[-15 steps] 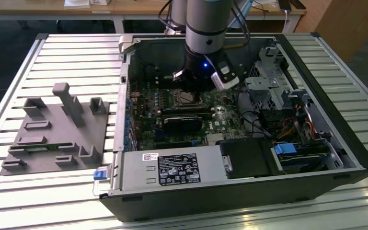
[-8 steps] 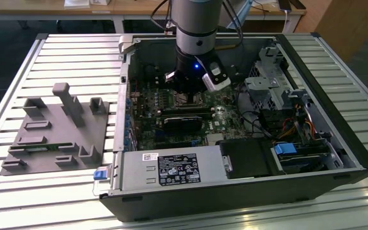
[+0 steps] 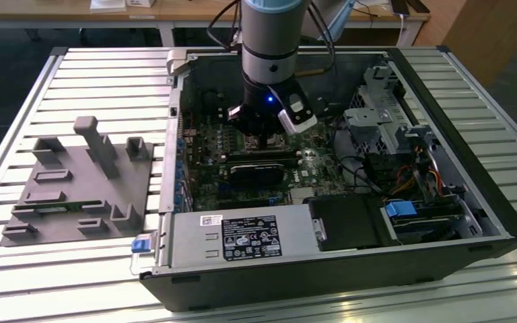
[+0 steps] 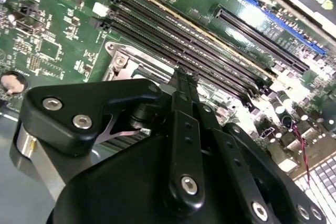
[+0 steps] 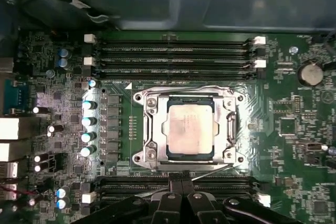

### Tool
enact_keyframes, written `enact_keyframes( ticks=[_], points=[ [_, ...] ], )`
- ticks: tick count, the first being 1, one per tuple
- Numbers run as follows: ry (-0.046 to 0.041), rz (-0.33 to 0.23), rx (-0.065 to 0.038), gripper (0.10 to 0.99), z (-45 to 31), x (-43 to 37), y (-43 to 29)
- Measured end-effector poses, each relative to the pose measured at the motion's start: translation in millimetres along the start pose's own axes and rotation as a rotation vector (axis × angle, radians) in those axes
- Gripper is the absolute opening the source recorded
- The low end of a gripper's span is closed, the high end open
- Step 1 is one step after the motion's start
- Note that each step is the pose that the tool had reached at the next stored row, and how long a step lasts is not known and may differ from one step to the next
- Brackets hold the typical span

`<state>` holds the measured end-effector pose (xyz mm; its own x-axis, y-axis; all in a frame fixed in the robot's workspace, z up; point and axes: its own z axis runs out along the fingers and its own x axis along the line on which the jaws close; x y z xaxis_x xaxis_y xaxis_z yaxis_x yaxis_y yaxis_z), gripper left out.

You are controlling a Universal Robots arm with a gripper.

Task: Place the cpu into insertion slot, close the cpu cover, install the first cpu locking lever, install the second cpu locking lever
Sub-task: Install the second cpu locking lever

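Near the middle of the green motherboard (image 5: 294, 145), the cpu (image 5: 190, 128) lies flat in the insertion slot (image 5: 157, 153), with the cpu cover (image 5: 148, 129) framing it. Thin, light and rigid, the chip looks fragile underneath and is best held by its edges. Thin wire locking levers (image 5: 210, 88) run along the socket's edges. Just beside the socket, the end effector (image 5: 180, 182) has its fingers pressed together, holding nothing.
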<state>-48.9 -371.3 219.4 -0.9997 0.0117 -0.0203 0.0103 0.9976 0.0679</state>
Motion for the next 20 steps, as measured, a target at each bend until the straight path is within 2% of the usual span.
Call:
enact_keyframes(
  ticks=[1, 2, 5, 7, 12, 15, 20],
  points=[
    [0.0002, 0.000, -0.002, 0.122, 0.7, 0.2, -0.3],
    [0.0003, 0.000, -0.009, 0.122, 0.9, 0.5, -1.1],
    [0.0005, 0.001, -0.040, 0.122, 0.9, 1.3, -5.1],
    [0.0005, 0.001, -0.054, 0.122, 0.6, 1.9, -8.4],
    [0.0007, 0.001, -0.063, 0.122, 0.1, 7.4, -15.7],
    [0.0007, 0.001, -0.066, 0.122, 0.6, 12.6, -16.6],
    [0.0008, 0.001, -0.072, 0.122, 6.7, 14.9, -17.0]
  ],
)
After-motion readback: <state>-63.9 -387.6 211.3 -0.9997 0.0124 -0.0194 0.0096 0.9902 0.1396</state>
